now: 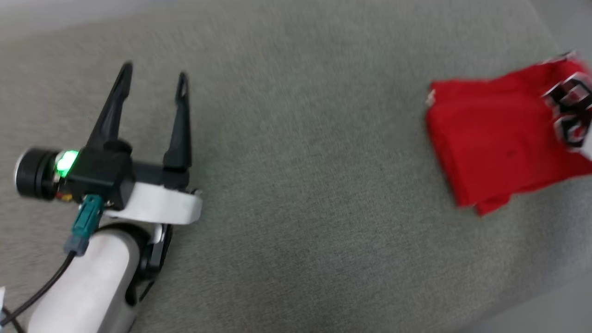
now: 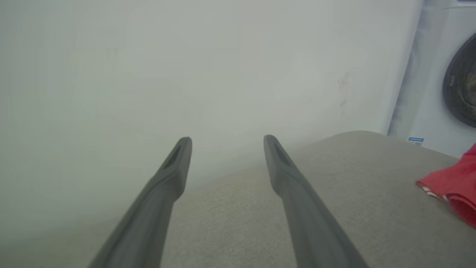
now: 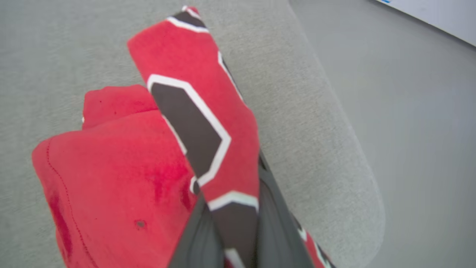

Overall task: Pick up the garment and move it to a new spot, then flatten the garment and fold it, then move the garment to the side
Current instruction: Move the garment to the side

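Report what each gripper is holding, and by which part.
The right gripper is shut on the garment, pinching a raised fold that carries the black, white-edged lettering. The left gripper stands open, holding nothing.

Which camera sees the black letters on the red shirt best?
Right wrist view: the shirt's black, white-edged letters are close and sharp. Head view shows them small, blurred; left wrist view catches a red corner.
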`<state>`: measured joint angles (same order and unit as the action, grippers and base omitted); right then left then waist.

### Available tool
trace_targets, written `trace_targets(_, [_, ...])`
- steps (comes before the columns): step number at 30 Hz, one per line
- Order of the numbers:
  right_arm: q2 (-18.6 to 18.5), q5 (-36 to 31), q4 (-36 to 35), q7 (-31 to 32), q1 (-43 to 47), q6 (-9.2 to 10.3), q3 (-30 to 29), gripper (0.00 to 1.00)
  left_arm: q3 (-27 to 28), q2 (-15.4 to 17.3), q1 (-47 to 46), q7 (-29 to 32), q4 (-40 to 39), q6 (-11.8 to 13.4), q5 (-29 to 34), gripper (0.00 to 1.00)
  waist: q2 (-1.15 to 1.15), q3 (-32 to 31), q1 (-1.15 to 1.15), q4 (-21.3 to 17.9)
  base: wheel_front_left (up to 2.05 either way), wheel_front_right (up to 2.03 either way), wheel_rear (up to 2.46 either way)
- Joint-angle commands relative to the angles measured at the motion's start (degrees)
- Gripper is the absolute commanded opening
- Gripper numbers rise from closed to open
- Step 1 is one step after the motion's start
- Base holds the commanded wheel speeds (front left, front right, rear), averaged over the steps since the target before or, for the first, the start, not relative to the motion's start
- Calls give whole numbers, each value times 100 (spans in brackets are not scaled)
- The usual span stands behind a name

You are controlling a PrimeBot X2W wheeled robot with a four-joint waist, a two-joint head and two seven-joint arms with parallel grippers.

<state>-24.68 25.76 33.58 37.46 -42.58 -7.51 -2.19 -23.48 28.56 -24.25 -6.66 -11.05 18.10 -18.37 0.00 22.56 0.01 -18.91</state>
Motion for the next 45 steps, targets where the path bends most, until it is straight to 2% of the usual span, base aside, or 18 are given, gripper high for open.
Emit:
trace_targets(1, [-80, -128, 171, -210, -287, 4, -150, 0, -66, 40, -281, 98, -54, -61, 100, 100, 0, 998, -1, -375, 0, 0, 0])
trace_targets(5, [-251, -551, 797, -1038, -891, 5, -729, 0, -275, -39, -899, 324, -145, -197, 330, 100, 0, 1472, -1, -292, 0, 0, 0])
trace_targets(9, [-138, -786, 1219, -1594, -1181, 4, -951, 2, -360, -97, -1155, 390, -143, -245, 414, 100, 0, 1669, -1, -242, 0, 0, 0])
trace_targets(10, [-118, -831, 1307, -1748, -1229, 5, -967, 31, -377, -107, -1178, 380, -128, -250, 419, 100, 0, 1683, -1, -237, 0, 0, 0])
trace_targets(11, [-98, -873, 1415, -1876, -1263, 5, -985, 85, -396, -114, -1197, 372, -117, -254, 426, 100, 0, 1693, -1, -230, 0, 0, 0])
trace_targets(12, [-87, -928, 1514, -2013, -1280, 5, -990, 100, -400, -112, -1200, 368, -89, -237, 444, 100, 0, 1691, -1, -219, 0, 0, 0])
trace_targets(17, [-162, -1244, 1883, -2741, -1316, 5, -1034, 100, -328, -101, -944, 223, 47, -135, 372, 100, 0, 1441, -1, -211, 0, 0, 0])
trace_targets(24, [-409, -1815, 1926, -3512, -989, 5, -813, 100, -203, -261, -245, -198, 350, 59, 11, 100, 0, 449, -1, -77, 0, 0, 0])
trace_targets(28, [-502, -1912, 1618, -3740, -559, 5, -444, 100, -117, -372, 303, -428, 536, 171, -239, 100, 0, -238, -1, 93, 0, 0, 0])
trace_targets(35, [-326, -1584, 741, -3795, 652, 5, 130, 100, 49, -496, 1203, -642, 735, 332, -621, 100, 0, -1214, -1, 523, 0, 0, 0])
trace_targets(45, [213, -971, -635, -3767, 1926, 5, 679, 100, 363, -382, 1919, -756, 956, 504, -836, 100, 0, -1798, -1, 1232, 0, 0, 0])
